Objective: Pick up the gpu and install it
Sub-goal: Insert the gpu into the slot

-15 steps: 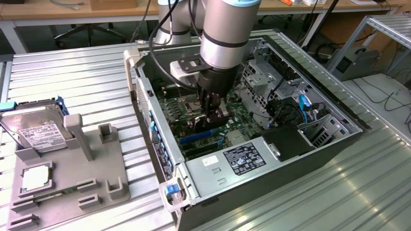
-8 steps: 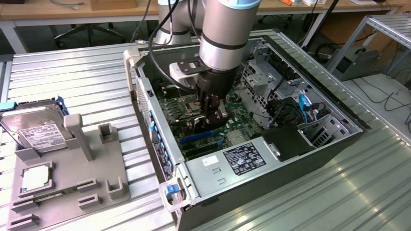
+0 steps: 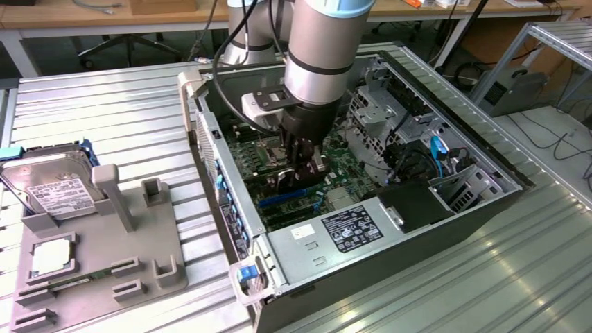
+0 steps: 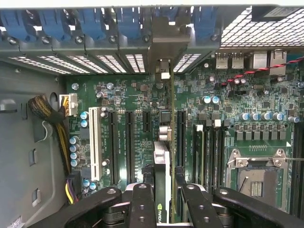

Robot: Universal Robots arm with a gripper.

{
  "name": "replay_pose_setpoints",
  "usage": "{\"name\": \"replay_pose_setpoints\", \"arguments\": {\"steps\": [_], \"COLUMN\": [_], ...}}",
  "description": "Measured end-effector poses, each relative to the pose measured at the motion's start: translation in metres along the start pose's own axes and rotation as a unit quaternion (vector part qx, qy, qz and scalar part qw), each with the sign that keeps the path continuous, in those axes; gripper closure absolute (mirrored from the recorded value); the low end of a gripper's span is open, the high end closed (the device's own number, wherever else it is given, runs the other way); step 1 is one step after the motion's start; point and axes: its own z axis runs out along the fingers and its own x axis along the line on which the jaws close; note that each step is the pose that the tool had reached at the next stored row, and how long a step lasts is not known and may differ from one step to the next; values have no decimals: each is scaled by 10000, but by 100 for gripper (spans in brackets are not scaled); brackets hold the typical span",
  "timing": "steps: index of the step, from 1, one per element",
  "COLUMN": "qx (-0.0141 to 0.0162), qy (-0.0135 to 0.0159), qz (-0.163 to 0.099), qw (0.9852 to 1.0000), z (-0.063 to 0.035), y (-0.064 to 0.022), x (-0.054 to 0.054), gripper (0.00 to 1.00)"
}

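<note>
Gpu [image 4: 161, 159] is pinched edge-on between the jaws of the gripper [image 4: 166, 194] and held upright over the motherboard [image 4: 128, 99] slots inside the case [image 3: 481, 173]. It is judged light, stiff and fragile; it is best gripped by its top edge.

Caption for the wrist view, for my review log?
Gripper shut on the gpu, held edge-on over the motherboard and its expansion slots.

motherboard [image 4: 142, 99] green | gpu [image 4: 162, 190] dark, green logo | fingers [image 4: 142, 209] black | slot latches [image 4: 90, 23] blue | hard drive [image 3: 51, 184] silver, white label
</note>
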Motion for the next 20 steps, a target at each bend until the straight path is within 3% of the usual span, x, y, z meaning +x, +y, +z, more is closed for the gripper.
{"name": "replay_pose_setpoints", "arguments": {"steps": [20], "qx": [0], "qy": [2], "qz": [-4], "qw": [10000], "z": [21], "y": [7], "x": [-1], "gripper": [73]}}
